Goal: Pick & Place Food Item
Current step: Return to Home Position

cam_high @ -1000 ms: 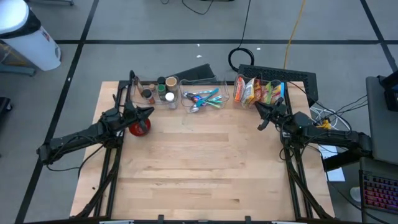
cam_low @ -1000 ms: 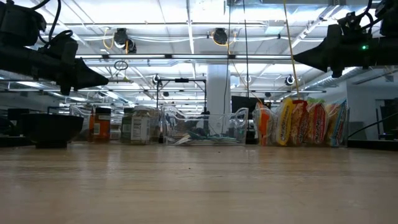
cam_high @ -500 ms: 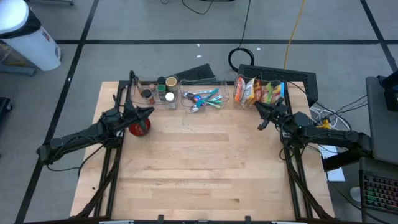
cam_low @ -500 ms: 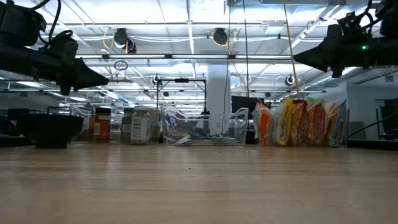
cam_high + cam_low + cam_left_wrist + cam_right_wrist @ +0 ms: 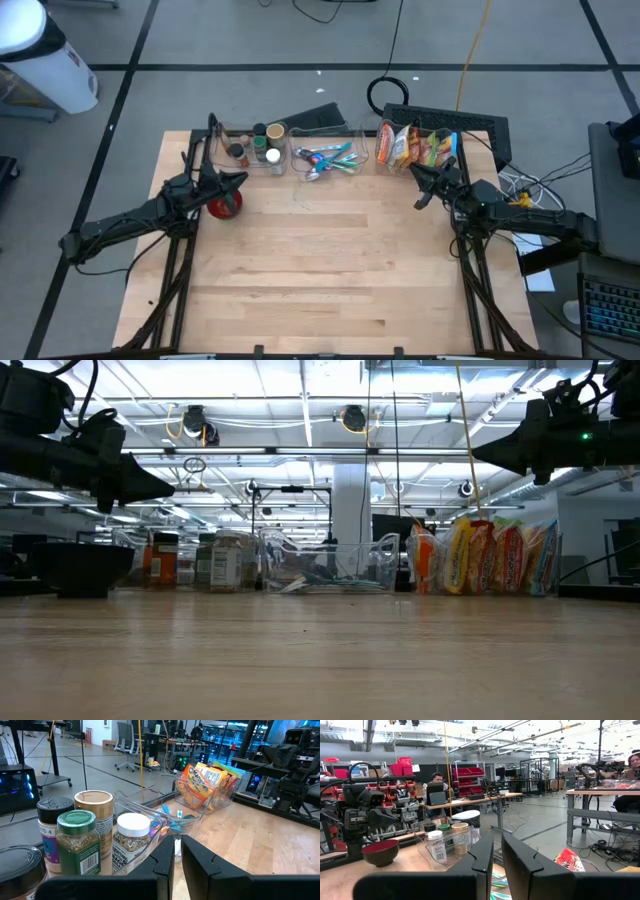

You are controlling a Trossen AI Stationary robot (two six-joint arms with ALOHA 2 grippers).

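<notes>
Several bright snack bags (image 5: 412, 146) stand upright in a clear bin at the table's far right; they also show in the low view (image 5: 485, 558) and in the left wrist view (image 5: 207, 780). A red bowl (image 5: 224, 205) rests on the table at the far left, under my left arm. My left gripper (image 5: 243, 178) hovers level above the bowl's far side, shut and empty (image 5: 177, 840). My right gripper (image 5: 412, 168) hangs in the air just in front of the snack bin, shut and empty (image 5: 497, 840).
Spice jars (image 5: 255, 145) stand in a clear bin at the far left. A middle bin holds utensils (image 5: 325, 160). The wooden tabletop (image 5: 320, 260) stretches toward the near edge. A computer case stands behind the snack bin.
</notes>
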